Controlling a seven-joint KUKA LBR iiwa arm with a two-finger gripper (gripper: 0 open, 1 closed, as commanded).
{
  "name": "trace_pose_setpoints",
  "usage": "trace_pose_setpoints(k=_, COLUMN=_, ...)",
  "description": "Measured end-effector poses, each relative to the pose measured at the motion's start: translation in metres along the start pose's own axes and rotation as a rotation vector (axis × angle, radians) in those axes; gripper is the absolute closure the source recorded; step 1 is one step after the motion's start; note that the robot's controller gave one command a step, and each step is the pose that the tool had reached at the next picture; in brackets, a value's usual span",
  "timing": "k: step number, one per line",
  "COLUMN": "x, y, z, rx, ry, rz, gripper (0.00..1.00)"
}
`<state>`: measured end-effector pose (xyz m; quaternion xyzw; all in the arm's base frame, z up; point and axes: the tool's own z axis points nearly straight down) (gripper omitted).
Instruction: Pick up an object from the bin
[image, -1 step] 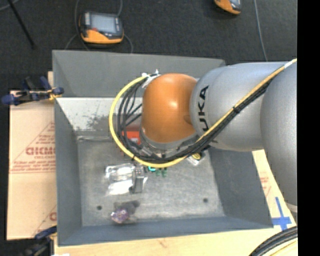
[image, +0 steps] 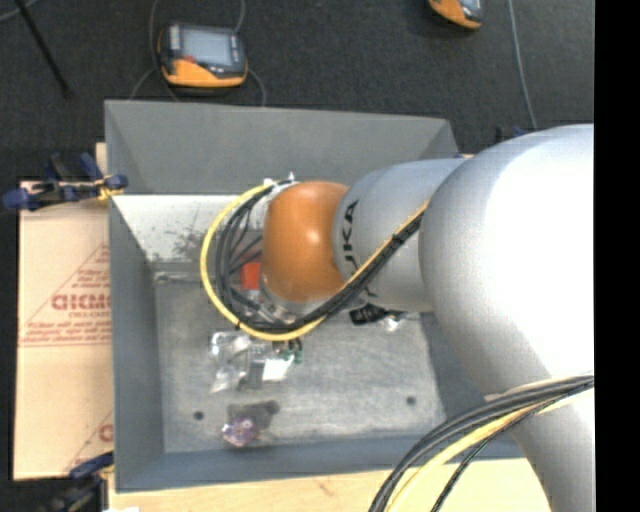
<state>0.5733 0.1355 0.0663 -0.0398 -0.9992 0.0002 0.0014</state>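
Crumpled silvery wrapper (image: 232, 358) seen on bin (image: 132, 330) floor; arm (image: 500, 250) angled down from right, end effector (image: 265, 335) positioned just above wrapper; opening cannot be told.

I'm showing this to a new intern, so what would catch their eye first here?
The big silver arm reaching in from the right, its orange cover over the middle of the bin. Just below the cover lies a small silvery heap, and lower still, near the bin's wall, a purple lump.
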Motion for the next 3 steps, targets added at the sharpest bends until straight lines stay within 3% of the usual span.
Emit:
trace_pose_setpoints(k=1, x=-0.002, y=0.001, z=-0.005, rx=-0.003, ry=-0.005, rz=0.004, gripper=1.00)
trace_pose_setpoints(k=2, x=0.016, y=-0.010, z=-0.108, rx=-0.002, ry=-0.009, rz=-0.018, gripper=1.00)
trace_pose_setpoints(k=3, x=0.000, y=-0.016, z=-0.240, rx=-0.003, ry=-0.012, rz=-0.002, gripper=1.00)
